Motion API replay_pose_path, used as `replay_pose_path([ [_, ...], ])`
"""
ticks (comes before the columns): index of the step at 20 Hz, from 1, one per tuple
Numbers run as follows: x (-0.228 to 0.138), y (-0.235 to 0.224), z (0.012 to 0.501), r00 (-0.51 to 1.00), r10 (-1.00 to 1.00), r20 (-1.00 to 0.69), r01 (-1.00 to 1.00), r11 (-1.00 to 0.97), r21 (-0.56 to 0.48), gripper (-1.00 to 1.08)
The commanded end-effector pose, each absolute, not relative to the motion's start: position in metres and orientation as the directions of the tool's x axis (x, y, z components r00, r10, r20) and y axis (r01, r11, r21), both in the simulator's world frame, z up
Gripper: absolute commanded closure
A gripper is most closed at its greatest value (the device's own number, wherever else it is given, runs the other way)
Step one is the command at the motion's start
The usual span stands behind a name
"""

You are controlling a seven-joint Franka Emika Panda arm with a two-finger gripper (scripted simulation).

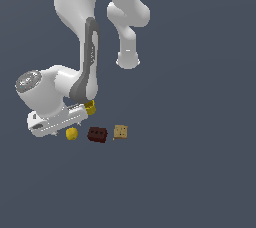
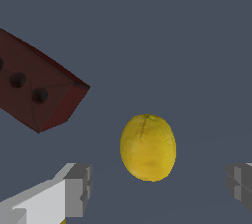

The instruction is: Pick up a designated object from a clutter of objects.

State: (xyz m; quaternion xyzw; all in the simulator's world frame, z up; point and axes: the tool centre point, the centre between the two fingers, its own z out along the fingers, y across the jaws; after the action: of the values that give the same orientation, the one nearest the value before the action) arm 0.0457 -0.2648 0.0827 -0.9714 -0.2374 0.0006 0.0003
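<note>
The designated object, a small oval yellow lemon (image 2: pixel 147 147), lies on the flat grey floor. In the wrist view my gripper (image 2: pixel 157 188) is open, and its grey fingertips (image 2: pixel 78 188) stand apart on either side of the lemon without touching it. The exterior view shows the lemon (image 1: pixel 71 133) just beside my low white hand (image 1: pixel 55 121). The rest of the clutter is a dark red-brown block with dots (image 1: pixel 97 134) (image 2: pixel 39 90), a tan cracker-like box (image 1: pixel 120 132) and a yellow cup (image 1: pixel 89 107), which is partly hidden behind the arm.
The block sits close to the lemon, on the exterior view's right of it, with the tan box further right. The arm's white links (image 1: pixel 85 67) rise above the hand. Plain grey floor (image 1: pixel 190 172) surrounds the items.
</note>
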Motion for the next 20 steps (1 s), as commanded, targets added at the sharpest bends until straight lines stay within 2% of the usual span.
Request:
replay_pose_path([
  [1,0.046,-0.264,0.083,0.887,0.462,0.000,0.462,-0.887,-0.001,-0.92],
  [17,0.046,-0.265,0.032,0.886,0.464,0.000,0.464,-0.886,0.000,-0.92],
  [18,0.046,-0.265,0.032,0.886,0.464,0.000,0.464,-0.886,0.000,1.08],
  [20,0.046,-0.265,0.032,0.886,0.464,0.000,0.464,-0.886,0.000,1.08],
])
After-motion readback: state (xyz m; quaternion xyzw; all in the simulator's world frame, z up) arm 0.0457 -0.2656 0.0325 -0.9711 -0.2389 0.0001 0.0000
